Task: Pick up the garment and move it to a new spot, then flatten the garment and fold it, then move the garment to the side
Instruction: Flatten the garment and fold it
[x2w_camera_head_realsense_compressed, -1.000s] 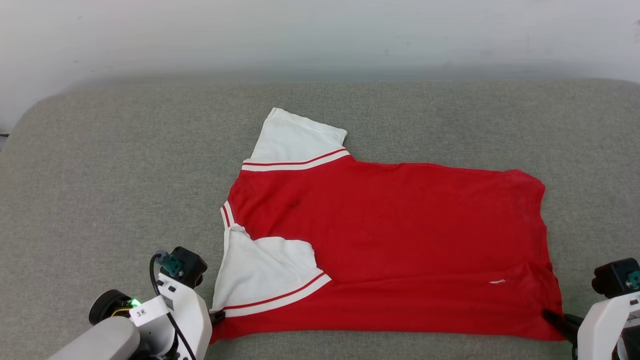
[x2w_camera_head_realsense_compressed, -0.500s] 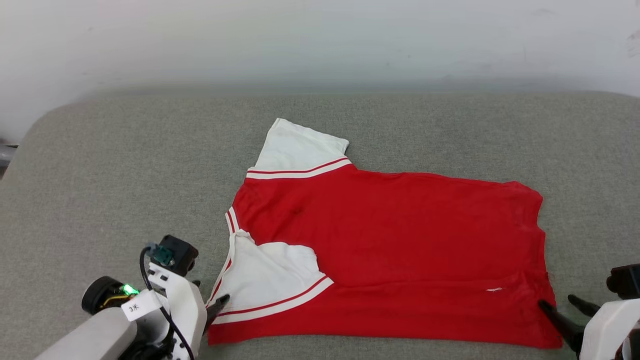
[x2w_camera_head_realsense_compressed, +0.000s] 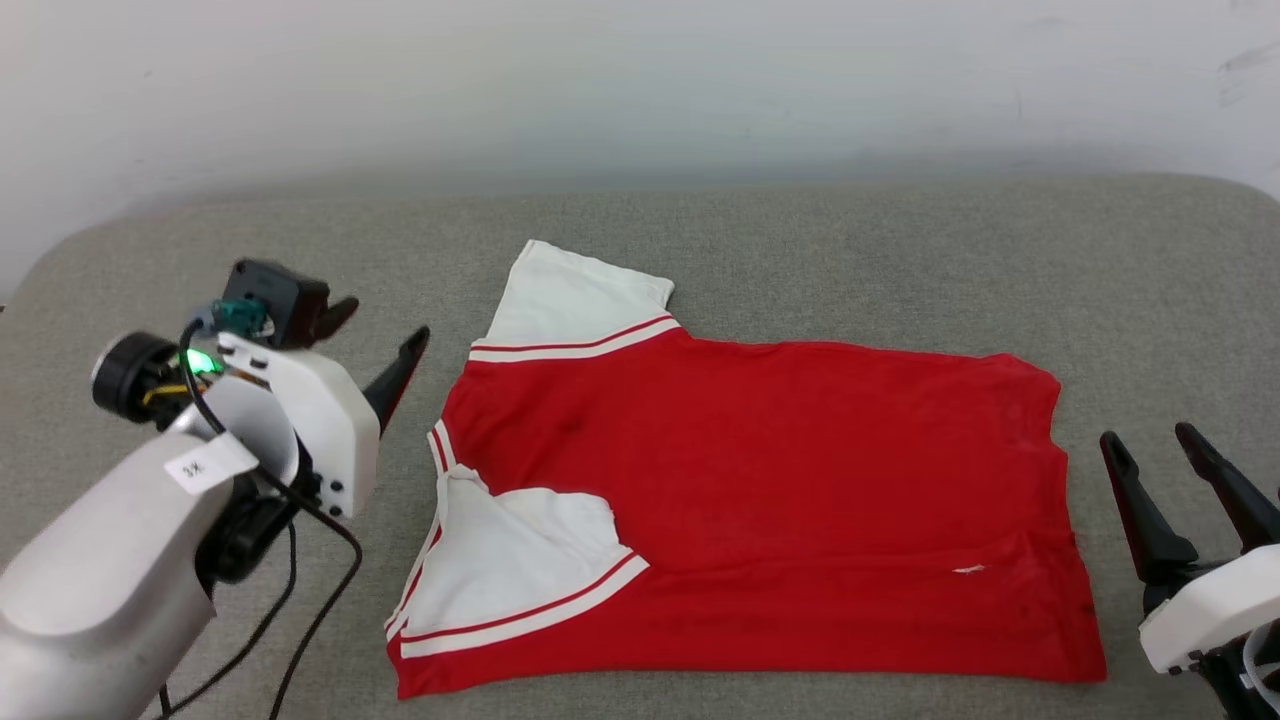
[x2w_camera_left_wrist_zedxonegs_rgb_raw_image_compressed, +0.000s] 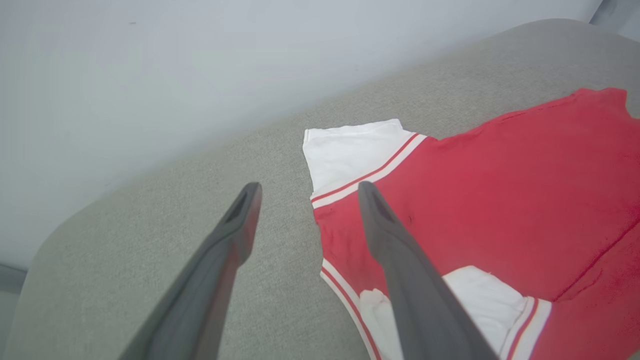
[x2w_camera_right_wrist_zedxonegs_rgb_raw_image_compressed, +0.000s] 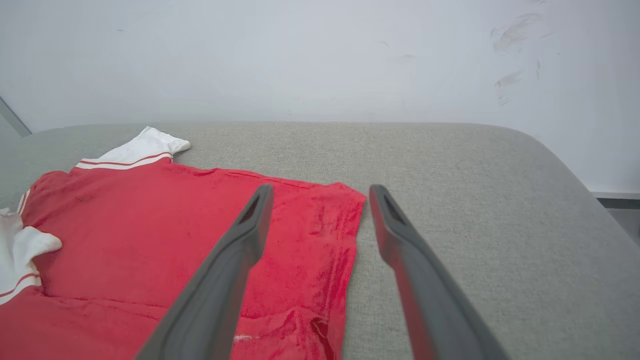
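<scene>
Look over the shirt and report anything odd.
The shirt lies flat but lopsided: its near sleeve is folded onto the red body while the far sleeve sticks out. A small white fleck shows toward the hem.

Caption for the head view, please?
Red garment lies on the grey cushion; left arm and right arm flank it, jaws open.

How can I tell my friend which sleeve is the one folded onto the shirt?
Find the big grey cushion; a red shirt lies flat in its middle. Both white sleeves are at the shirt's left end in the head view. The near sleeve is the folded one, lying on the red cloth, while the far sleeve sticks out onto the cushion.
</scene>
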